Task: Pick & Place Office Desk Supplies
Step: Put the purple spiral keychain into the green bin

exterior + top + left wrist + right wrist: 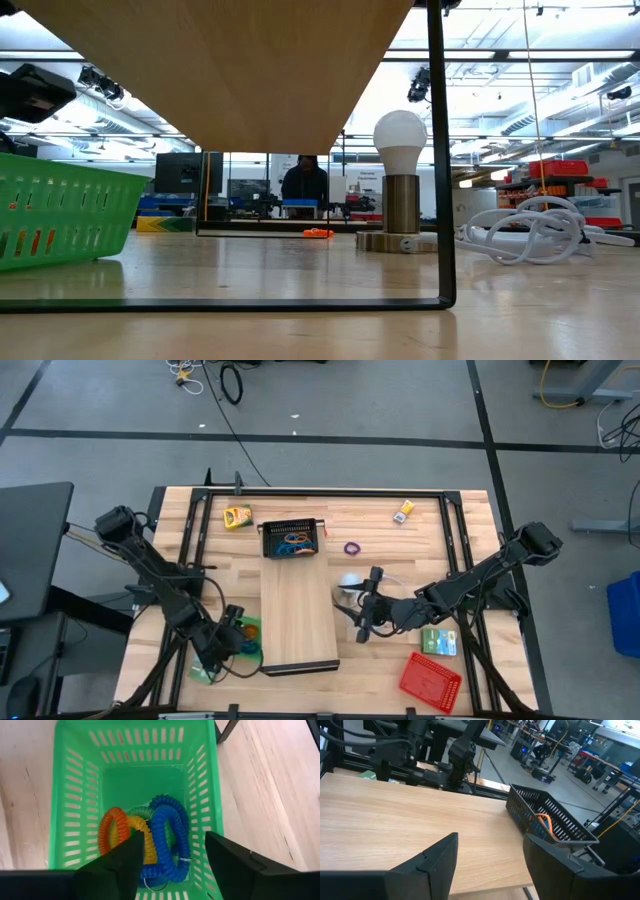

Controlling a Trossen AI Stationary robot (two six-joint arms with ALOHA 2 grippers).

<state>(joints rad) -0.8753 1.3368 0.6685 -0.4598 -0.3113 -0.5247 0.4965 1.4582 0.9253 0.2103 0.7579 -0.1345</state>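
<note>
coil bands (150, 840): I see blue, orange, yellow loops piled in green tray (75, 795)
left tool (172, 855): fingers apart above them
right tool (490, 860): fingers apart, empty

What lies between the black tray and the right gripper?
In the high view, a purple loop and a white bulb lie between the black tray and the right gripper.

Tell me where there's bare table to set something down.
Bare wood lies along the far edge between the yellow box and the small yellow item, and left of the pale board. It is crowded right of the board: bulb, white cable, right gripper.
</note>
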